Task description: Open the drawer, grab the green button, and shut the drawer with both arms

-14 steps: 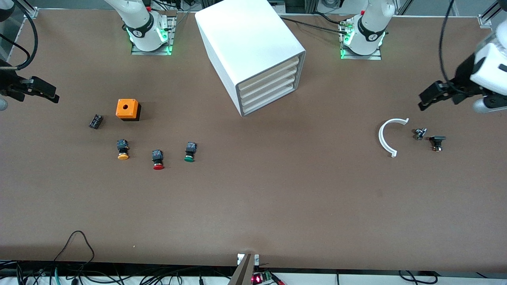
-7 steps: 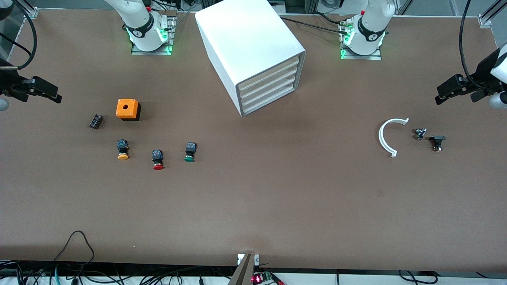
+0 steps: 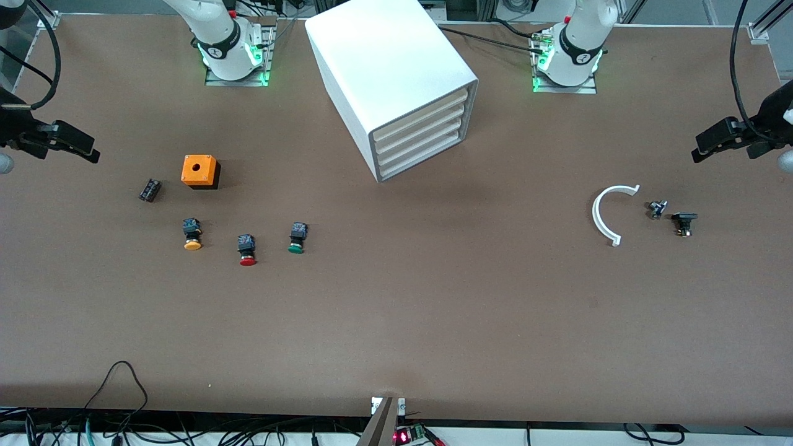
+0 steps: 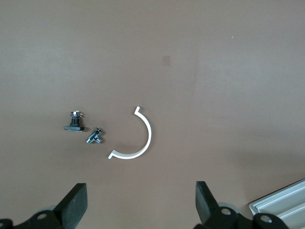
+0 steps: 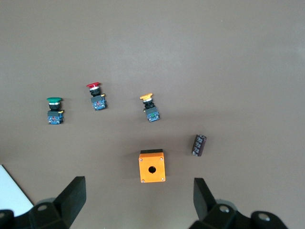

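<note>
Starting nearest the front camera: green-capped button [image 3: 297,238] lying on the table [image 3: 396,322], last in a row with the red-capped button [image 3: 247,250] and the yellow-capped button [image 3: 192,234], all well below the right gripper [image 3: 87,152] and toward the table's middle from it. Same three visible in the right wrist view, green one [image 5: 55,110] farthest along the row.

Toward the left arm's end, just under the left gripper [image 3: 703,147]: white curved strip [image 3: 607,214], small metal bit [image 3: 657,209] and a black part [image 3: 683,223], close together but apart. Hard to say what those two small parts are, too tiny.

A bit farther up: orange box [image 3: 199,171] with a hole on top, small black block [image 3: 149,189] beside it, both near the right gripper.

Both grippers hanging over the table edges with jaws spread wide, nothing between them.

Farthest: white cabinet [image 3: 390,80] between the two bases, lowest drawer [image 3: 421,158] pushed in flush like the three above.
</note>
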`<state>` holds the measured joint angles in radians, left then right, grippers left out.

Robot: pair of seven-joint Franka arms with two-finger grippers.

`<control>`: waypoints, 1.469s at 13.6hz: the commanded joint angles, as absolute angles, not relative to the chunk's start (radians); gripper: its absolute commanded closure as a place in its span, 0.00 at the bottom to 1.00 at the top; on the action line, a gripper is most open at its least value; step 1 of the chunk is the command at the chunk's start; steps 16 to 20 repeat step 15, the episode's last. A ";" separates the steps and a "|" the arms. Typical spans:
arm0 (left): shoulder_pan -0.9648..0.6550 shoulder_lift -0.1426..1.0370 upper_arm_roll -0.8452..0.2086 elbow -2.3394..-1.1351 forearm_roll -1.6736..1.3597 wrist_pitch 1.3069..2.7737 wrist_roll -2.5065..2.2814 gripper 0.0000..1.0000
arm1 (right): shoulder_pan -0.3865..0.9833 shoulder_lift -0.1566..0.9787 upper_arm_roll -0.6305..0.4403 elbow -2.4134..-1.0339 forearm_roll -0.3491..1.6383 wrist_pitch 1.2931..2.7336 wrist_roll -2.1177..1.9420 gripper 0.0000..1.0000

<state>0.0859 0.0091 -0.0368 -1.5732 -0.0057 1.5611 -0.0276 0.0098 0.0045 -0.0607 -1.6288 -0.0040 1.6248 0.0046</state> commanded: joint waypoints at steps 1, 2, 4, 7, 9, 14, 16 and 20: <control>0.089 0.025 -0.038 -1.537 -0.020 1.539 0.008 0.00 | -0.008 -0.002 -0.044 -1.576 0.000 1.550 -0.070 0.00; 0.090 0.026 -0.038 -1.536 -0.020 1.539 0.009 0.00 | -0.008 -0.008 -0.044 -1.577 -0.002 1.489 -0.061 0.00; 0.092 0.031 -0.038 -1.532 -0.020 1.539 0.009 0.00 | -0.008 -0.025 -0.046 -1.588 -0.002 1.466 -0.054 0.00; 0.091 0.032 -0.038 -1.532 -0.020 1.540 0.009 0.00 | -0.008 -0.028 -0.046 -1.588 -0.002 1.491 -0.054 0.00; 0.091 0.031 -0.040 -1.531 -0.021 1.540 0.008 0.00 | -0.008 -0.028 -0.048 -1.588 -0.002 1.500 -0.054 0.00; 0.091 0.032 -0.040 -1.531 -0.023 1.542 0.006 0.00 | -0.008 -0.029 -0.048 -1.586 -0.002 1.500 -0.054 0.00; 0.089 0.032 -0.041 -1.531 -0.023 1.542 0.005 0.00 | -0.008 -0.029 -0.046 -1.586 -0.002 1.508 -0.054 0.00; 0.089 0.032 -0.041 -1.531 -0.023 1.542 0.005 0.00 | -0.008 -0.029 -0.046 -1.586 -0.002 1.508 -0.054 0.00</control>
